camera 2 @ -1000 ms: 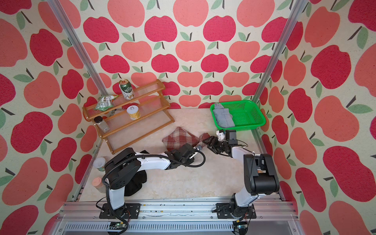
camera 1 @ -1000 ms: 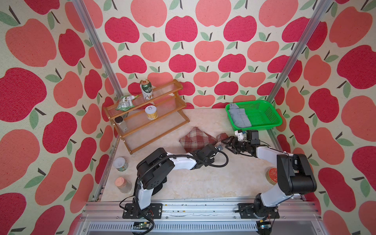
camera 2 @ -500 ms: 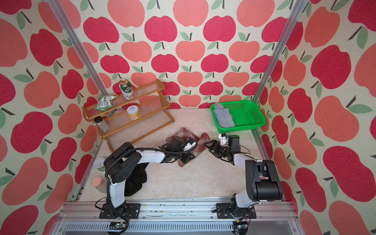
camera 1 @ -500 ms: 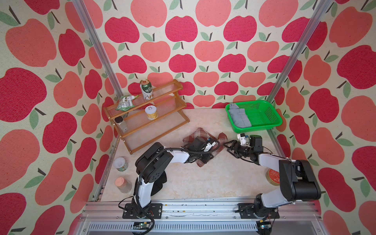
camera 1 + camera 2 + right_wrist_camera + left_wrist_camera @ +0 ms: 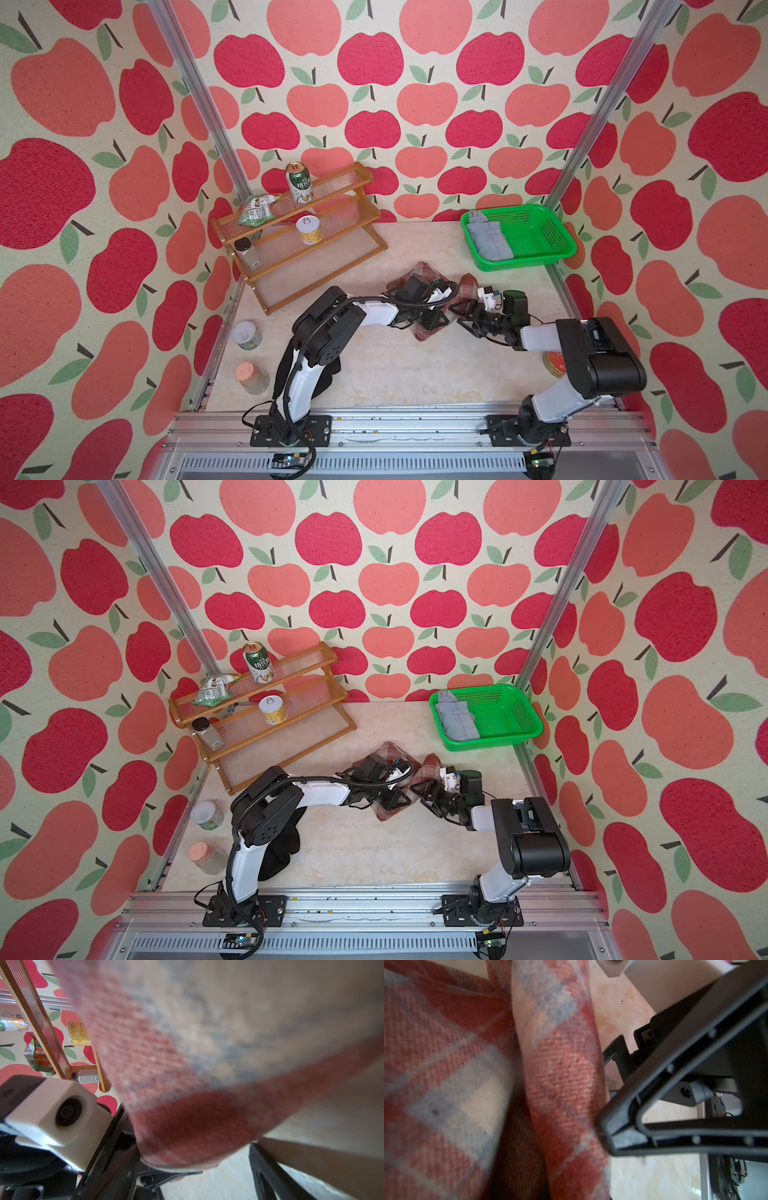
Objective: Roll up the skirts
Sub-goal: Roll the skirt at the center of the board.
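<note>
The plaid skirt lies bunched in the middle of the table, partly under my left wrist. My left gripper sits at its near edge, shut on the cloth. In the left wrist view the plaid skirt fills the left half of the picture and a black jaw shows on the right. My right gripper stands open just right of it, fingers apart. A plaid fold hangs close before the right wrist camera. The denim skirt lies rolled in the green basket. The black skirt lies under my left arm.
A wooden shelf rack at the back left carries a green can, a snack bag, a yellow tin and a spice bottle. Two jars stand by the left wall. A red-lidded tin sits beside my right arm.
My left gripper has swung over the plaid skirt, folding and bunching it toward the front. My right gripper has let go of the skirt's right corner, opened wider and drawn back nearer the front.
</note>
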Motion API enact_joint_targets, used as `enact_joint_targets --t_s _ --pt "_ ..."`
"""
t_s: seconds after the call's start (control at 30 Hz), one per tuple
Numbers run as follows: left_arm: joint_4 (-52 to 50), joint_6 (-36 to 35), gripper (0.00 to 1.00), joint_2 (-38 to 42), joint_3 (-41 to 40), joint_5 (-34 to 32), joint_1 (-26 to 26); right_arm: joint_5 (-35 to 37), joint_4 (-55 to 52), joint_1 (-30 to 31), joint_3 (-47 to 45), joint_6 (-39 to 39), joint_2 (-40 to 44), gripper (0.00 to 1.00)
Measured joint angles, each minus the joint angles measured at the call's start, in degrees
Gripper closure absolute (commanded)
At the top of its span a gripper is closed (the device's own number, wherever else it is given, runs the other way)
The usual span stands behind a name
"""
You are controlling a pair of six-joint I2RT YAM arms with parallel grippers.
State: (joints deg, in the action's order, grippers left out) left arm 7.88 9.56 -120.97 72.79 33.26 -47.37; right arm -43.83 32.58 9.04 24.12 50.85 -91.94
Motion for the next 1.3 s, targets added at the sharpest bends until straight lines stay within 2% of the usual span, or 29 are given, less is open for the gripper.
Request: enact_joint_targets --t_s 0.13,0.23,0.43,0.57,0.6,0.73,0.77,0.83,1.0,1.03,1.17,1.3 --pt "-1.90 0.07 0.96 -1.29 2.08 1.55 -0.13 0.04 2.84 0.13 0.00 0.85 -1.90 0.26" --pt "-2.45 1.01 0.96 -2.12 3.06 2.89 0.02 0.22 4.68 0.17 0.02 1.68 -3.50 0.36" --pt "-2.67 3.13 0.85 -3.54 4.13 6.40 1.01 0.35 8.09 0.39 0.42 3.89 -6.40 0.69" --pt "-5.14 3.39 0.71 -4.52 6.19 8.39 1.55 0.59 8.37 0.70 1.05 5.38 -7.10 0.83" --pt "-5.57 3.17 0.63 -4.61 6.49 8.85 1.62 0.92 8.22 0.70 1.07 5.64 -7.08 0.84" --pt "-6.03 2.32 0.41 -4.00 6.58 9.55 1.79 2.47 5.75 0.72 1.49 5.55 -6.36 0.87" --pt "-5.92 2.10 0.33 -3.26 5.79 8.09 1.97 2.93 4.72 0.72 1.64 5.35 -5.92 0.87" --pt "-4.87 1.46 0.25 -0.55 2.69 5.25 2.16 3.78 2.78 0.83 2.01 4.98 -5.25 0.87" --pt "-4.55 -1.97 0.07 12.28 -8.22 -8.90 4.11 5.64 -0.81 1.16 3.50 4.66 -4.48 0.87" --pt "-4.02 -3.56 0.00 15.10 -9.86 -11.91 4.39 5.88 -1.31 1.36 3.82 4.61 -4.48 0.87" --pt "1.16 -13.81 0.00 25.92 -14.60 -24.55 1.62 7.02 -2.86 2.16 5.05 4.52 -4.48 0.87" --pt "12.11 -31.19 0.00 29.24 -18.18 -36.89 -9.68 7.58 -4.85 2.43 6.03 4.28 -4.31 0.87"
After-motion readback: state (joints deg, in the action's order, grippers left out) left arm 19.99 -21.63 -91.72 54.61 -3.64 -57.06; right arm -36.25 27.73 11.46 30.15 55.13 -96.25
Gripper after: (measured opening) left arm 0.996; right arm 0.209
